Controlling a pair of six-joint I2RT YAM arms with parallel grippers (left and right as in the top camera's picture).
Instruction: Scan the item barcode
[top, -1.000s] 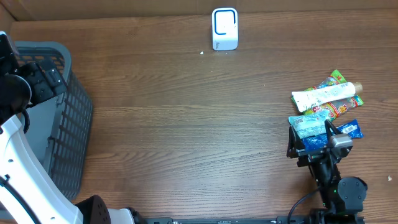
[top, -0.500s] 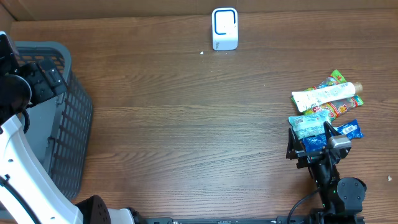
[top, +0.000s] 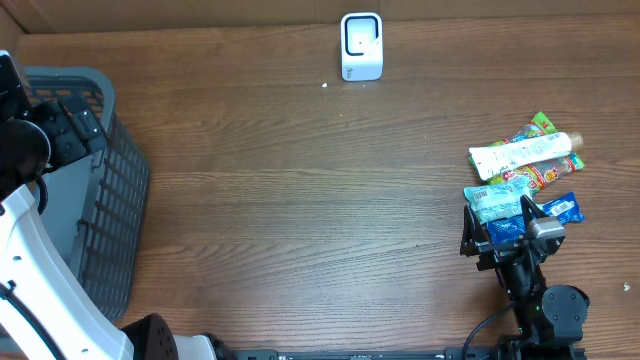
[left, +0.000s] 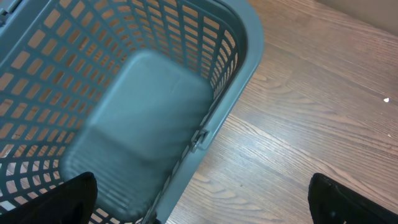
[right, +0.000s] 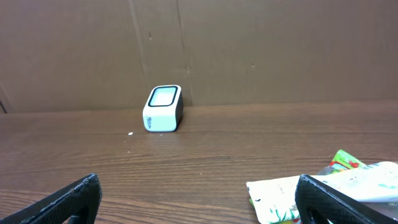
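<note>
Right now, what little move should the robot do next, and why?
Probably lower the right gripper onto the blue packet that seems to lie right under it, then close. Its jaws are wide open and hold nothing, and the white scanner stands far off with no item in front of it.

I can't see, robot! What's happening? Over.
Left tool open over basket. Right tool open beside packets, none held. Nothing blocks scanner.
</note>
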